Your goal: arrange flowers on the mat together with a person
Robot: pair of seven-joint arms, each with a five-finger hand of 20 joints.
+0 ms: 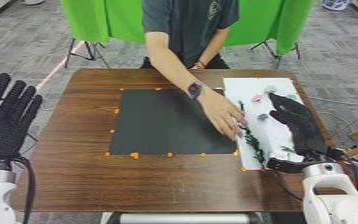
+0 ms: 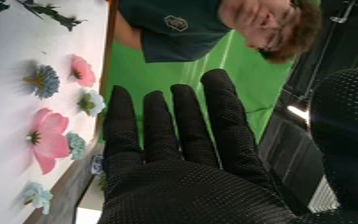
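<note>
Several flowers [image 2: 49, 137] lie loose on the white sheet [image 1: 236, 90], which runs along the desk's [image 1: 69, 175] right side from its far edge, so the arranging looks barely begun. Left to do, I judge, is nearly everything: choosing blooms and greenery and setting them on the black mat [image 1: 167, 125] (the dark square around the desk's middle, with orange dabs [image 1: 135, 155] along its borders). The person's hand [image 1: 220, 115] extends from the desk's far edge to the sheet's left edge, beside a leafy green stem [image 1: 251, 135]; whether it grips the stem I cannot tell.

As for looks, the large pink bloom has broad, open petals around a dark centre. Near it are a smaller pink flower [image 2: 82, 71], a spiky grey-blue one [image 2: 44, 81], a white one [image 2: 91, 102] and a pale teal one [image 2: 76, 145].

The right robot hand [image 1: 300, 122] is wide, fingers straight and thumb apart, over the sheet near the desk's right edge. The left robot hand [image 1: 2, 122] is also wide, fingers spread, beyond the desk's left edge.
</note>
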